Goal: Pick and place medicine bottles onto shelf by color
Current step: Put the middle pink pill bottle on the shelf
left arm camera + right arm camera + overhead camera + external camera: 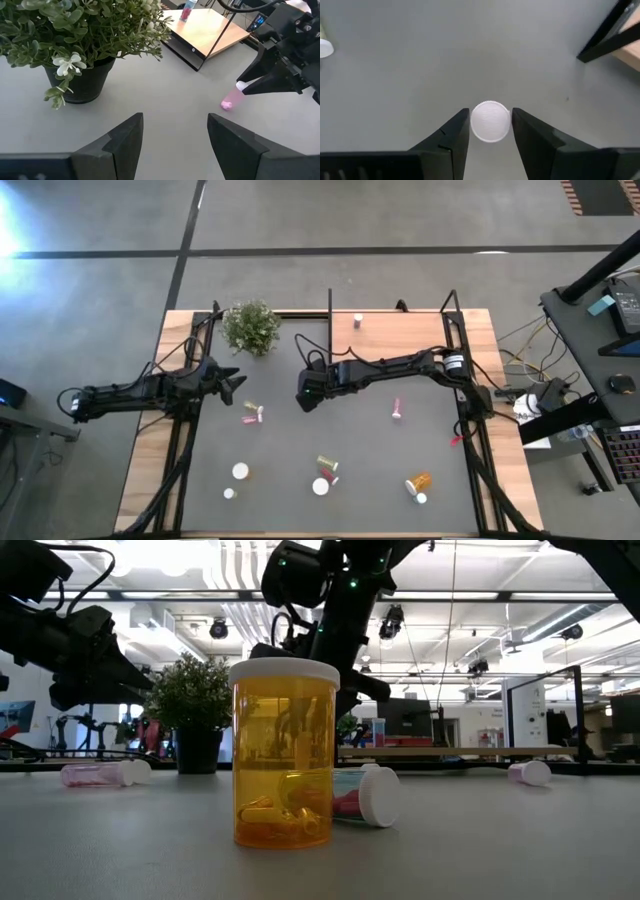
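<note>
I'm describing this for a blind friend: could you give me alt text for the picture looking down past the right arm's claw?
The right claw is shut on a small bottle, whose round white cap shows end-on between the two dark fingers. Below lies the plain grey table, with a corner of the wooden shelf and a black post at one edge.

table [280,450]: scattered bottles, potted plant [251,326] | shelf [420,340]: 1 bottle [357,321]

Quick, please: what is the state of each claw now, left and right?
Left claw: open, holding nothing, near the potted plant.
Right claw: closed on a white-capped pink bottle, above the grey tabletop.
</note>
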